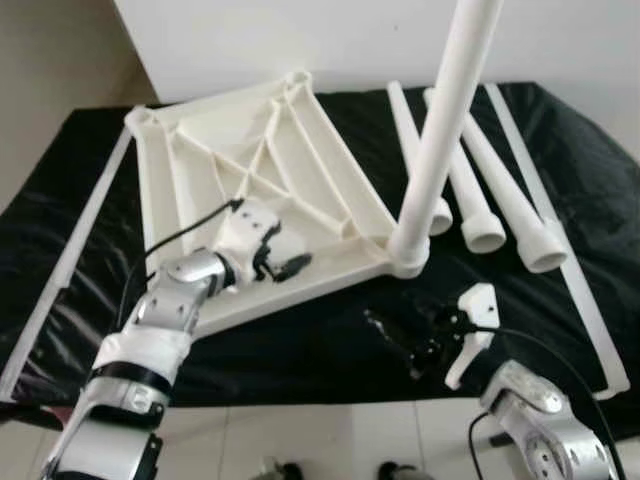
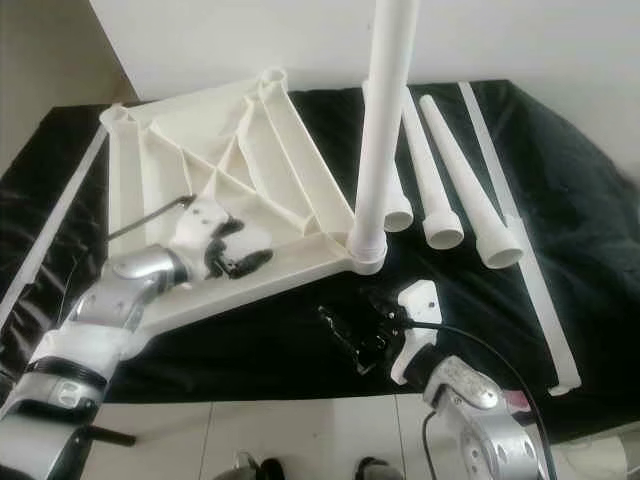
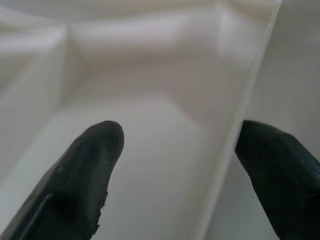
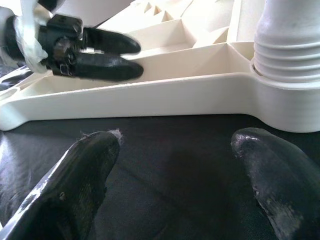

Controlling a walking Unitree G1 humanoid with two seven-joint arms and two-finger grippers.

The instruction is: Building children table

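The white ribbed tabletop (image 1: 300,120) lies upside down on the black cloth. One white leg (image 1: 445,130) stands upright in its near right corner socket (image 1: 408,255). My left gripper (image 1: 285,265) is just inside the tabletop's front rim, open, one finger on each side of a thin inner rib. My right gripper (image 1: 400,343) is open just above the black cloth (image 4: 170,175), a little in front of the rim and left of the socketed leg (image 4: 290,45), with nothing between its fingers.
Three loose white legs (image 1: 470,190) lie side by side right of the tabletop. Long thin white rails lie along the left (image 1: 70,260) and right (image 1: 560,230) sides of the cloth. A white panel (image 1: 350,40) stands behind. Tiled floor (image 1: 300,440) lies below the front edge.
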